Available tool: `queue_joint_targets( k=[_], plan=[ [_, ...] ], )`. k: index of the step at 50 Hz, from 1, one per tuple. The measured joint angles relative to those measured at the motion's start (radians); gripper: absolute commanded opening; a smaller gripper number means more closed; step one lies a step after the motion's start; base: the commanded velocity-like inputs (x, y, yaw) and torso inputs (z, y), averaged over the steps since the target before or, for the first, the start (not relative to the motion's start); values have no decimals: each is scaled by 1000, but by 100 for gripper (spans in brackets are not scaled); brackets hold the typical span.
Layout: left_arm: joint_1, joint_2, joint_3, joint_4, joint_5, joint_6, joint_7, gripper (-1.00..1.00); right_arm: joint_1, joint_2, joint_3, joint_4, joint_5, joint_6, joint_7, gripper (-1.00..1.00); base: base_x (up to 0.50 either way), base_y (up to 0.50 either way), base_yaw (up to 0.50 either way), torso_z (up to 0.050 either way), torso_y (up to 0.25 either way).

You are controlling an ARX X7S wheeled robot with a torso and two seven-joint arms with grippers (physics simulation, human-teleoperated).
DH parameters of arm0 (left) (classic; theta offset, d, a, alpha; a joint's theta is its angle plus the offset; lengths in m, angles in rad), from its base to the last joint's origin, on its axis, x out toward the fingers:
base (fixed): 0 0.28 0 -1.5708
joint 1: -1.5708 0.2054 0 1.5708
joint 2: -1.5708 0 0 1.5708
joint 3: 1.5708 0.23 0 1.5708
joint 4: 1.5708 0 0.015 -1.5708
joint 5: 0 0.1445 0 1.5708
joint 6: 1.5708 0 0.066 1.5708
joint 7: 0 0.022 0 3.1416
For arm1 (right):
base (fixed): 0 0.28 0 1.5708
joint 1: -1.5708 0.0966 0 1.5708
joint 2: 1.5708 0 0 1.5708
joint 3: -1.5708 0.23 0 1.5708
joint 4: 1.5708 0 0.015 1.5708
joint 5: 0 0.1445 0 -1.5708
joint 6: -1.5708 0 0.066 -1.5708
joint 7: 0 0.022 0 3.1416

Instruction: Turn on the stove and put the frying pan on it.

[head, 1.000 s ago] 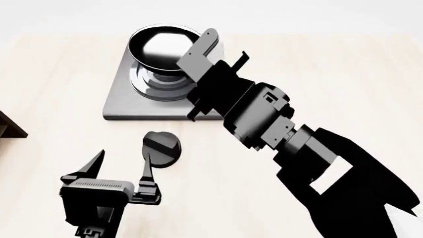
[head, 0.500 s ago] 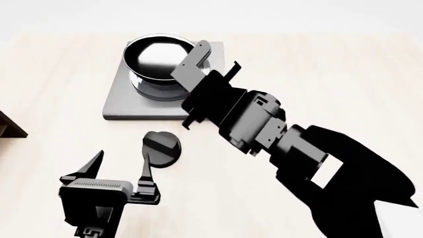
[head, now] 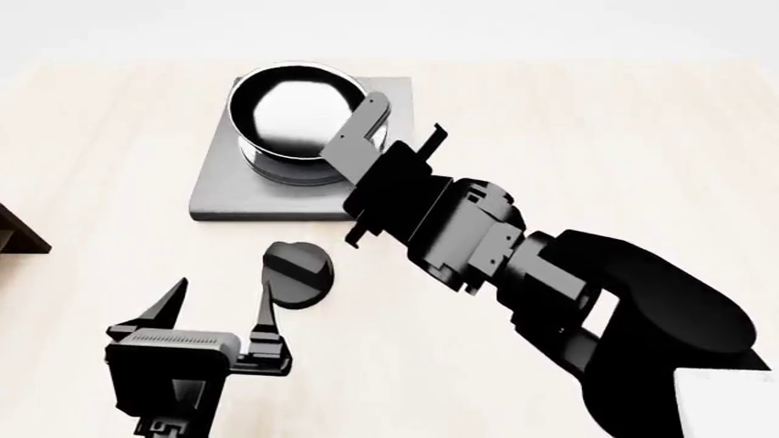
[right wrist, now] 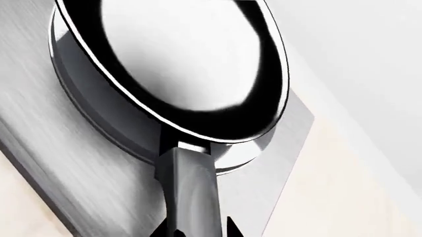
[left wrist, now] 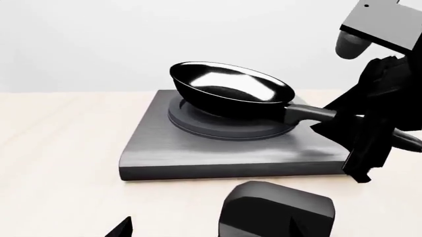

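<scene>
The frying pan [head: 296,109] sits tilted slightly over the stove's [head: 225,187] burner rings; I cannot tell whether it rests fully on them. It also shows in the left wrist view [left wrist: 231,89] and in the right wrist view [right wrist: 191,64]. My right gripper [head: 387,137] is shut on the pan's long handle [right wrist: 191,187], with fingertips on either side [right wrist: 194,229]. The round black knob [head: 297,273] lies on the table in front of the stove plate [left wrist: 218,158]. My left gripper [head: 213,308] is open, and its inner finger is beside the knob [left wrist: 277,212].
A dark brown shelf corner [head: 18,239] pokes in at the left edge. The light wooden table [head: 621,119] stretches to the right of the stove. A white object [head: 731,406] shows at the bottom right, behind my right arm.
My right gripper has pulled back a little toward me and lowered the pan onto the burner rings. The left gripper and the knob have not moved.
</scene>
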Motion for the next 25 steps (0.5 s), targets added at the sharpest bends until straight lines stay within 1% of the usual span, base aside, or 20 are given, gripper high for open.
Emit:
queue_joint_targets(
  k=[2, 3, 25],
  plan=[
    [0, 0, 0, -1, 0, 0, 0, 100, -2, 0, -3, 6, 1, 1, -1, -100, 0, 0, -1, 0, 0],
    [-1, -1, 0, -1, -1, 0, -1, 100, -4, 0, -4, 10, 1, 1, -2, 100, 0, 0, -2, 0, 0],
    [-2, -5, 1, -1, -4, 1, -8, 100, -3, 0, -2, 55, -61, 29, -22, 100, 0, 0, 0, 0, 0]
  ],
)
